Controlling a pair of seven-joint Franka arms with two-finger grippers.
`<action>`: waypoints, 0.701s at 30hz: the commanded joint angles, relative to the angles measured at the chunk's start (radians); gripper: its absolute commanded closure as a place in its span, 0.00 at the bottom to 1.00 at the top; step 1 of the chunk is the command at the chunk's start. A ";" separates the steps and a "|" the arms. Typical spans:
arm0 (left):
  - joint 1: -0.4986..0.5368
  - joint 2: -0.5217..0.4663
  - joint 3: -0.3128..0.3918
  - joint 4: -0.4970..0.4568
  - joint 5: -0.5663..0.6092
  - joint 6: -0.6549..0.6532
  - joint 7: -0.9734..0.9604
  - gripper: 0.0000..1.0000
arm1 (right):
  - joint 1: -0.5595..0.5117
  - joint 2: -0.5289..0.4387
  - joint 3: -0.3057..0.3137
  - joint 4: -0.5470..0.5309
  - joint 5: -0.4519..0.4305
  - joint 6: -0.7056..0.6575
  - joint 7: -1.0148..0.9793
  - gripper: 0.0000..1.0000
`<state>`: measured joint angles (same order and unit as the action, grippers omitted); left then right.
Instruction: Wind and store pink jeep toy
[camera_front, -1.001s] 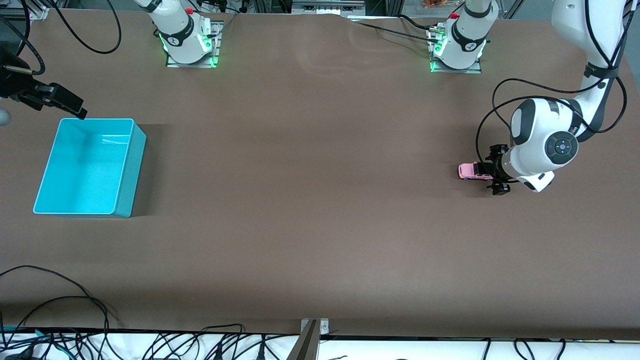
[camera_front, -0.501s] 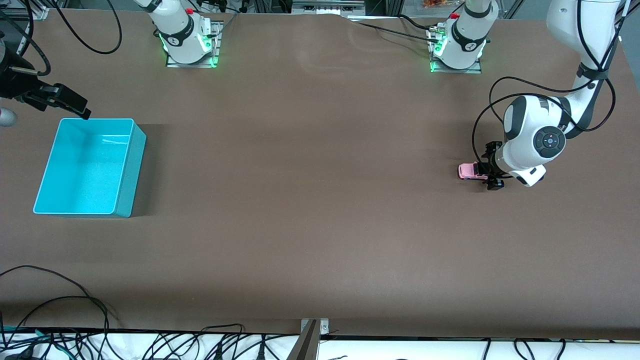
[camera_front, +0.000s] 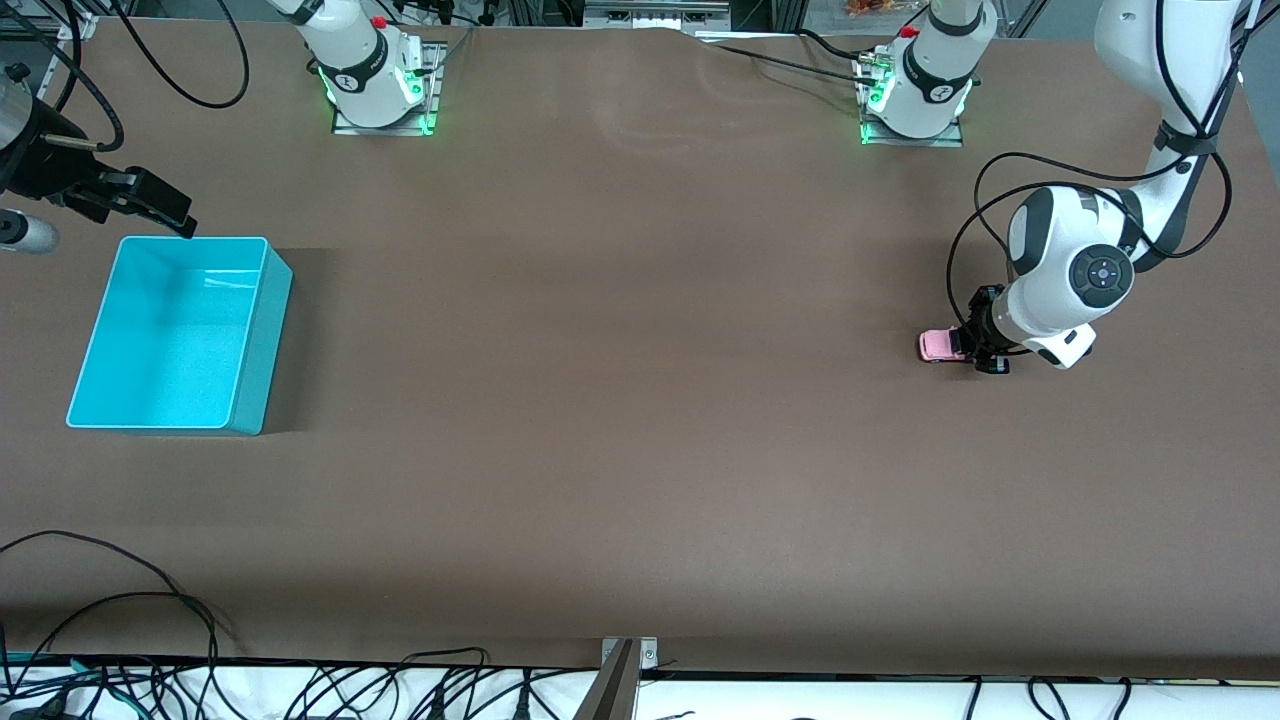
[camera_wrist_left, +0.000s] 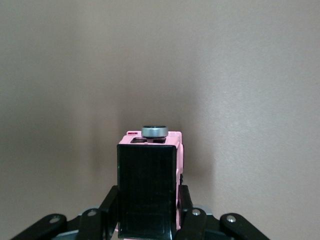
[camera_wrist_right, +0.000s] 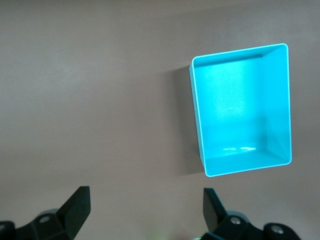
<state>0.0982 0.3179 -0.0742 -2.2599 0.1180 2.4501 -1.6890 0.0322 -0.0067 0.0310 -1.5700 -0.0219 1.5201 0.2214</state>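
Now my left gripper (camera_front: 978, 350) sits low at the left arm's end of the tabletop (camera_front: 620, 400), its fingers (camera_wrist_left: 187, 212) clenched on the pink jeep toy (camera_front: 940, 346) from both sides. I hold it by its rear half so the wheels stay on the surface; my guess is that dragging it backward along the tabletop is what winds its spring, and a side grip keeps the body straight for that pull. In the left wrist view the jeep (camera_wrist_left: 150, 185) stands between my black fingers: a boxy little body of smooth pale pink plastic, a glossy black slab over its top and back, and a small round grey ring with a dark centre poking up at its front. Hard, slick plastic like this could twist in the grip if I press unevenly.

My right gripper (camera_front: 140, 205) waits in the air over the edge of the bin (camera_front: 270, 300) at the right arm's end, fingers (camera_wrist_right: 75, 207) spread wide with nothing between them. That turquoise bin (camera_wrist_right: 277, 100) is a plain rectangular tub, thin-walled with rounded corners and a shiny bare floor, open-topped so the jeep can be dropped straight in. It lies well apart from the jeep. The tabletop is a matte brown sheet, even and slightly grippy-looking, which should help the small wheels bite.
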 joint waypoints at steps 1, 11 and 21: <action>-0.023 -0.057 -0.038 0.011 0.038 -0.010 -0.129 1.00 | -0.003 -0.006 0.015 -0.004 -0.003 -0.006 -0.002 0.00; -0.032 -0.088 -0.211 0.043 0.040 -0.076 -0.245 1.00 | -0.008 -0.007 0.012 -0.007 -0.003 -0.017 -0.002 0.00; -0.035 -0.054 -0.397 0.048 0.181 -0.057 -0.471 1.00 | -0.008 -0.007 0.012 -0.007 -0.001 -0.017 -0.002 0.00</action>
<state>0.0614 0.2487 -0.4058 -2.2165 0.2204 2.3934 -2.0405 0.0301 -0.0065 0.0390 -1.5719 -0.0219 1.5103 0.2216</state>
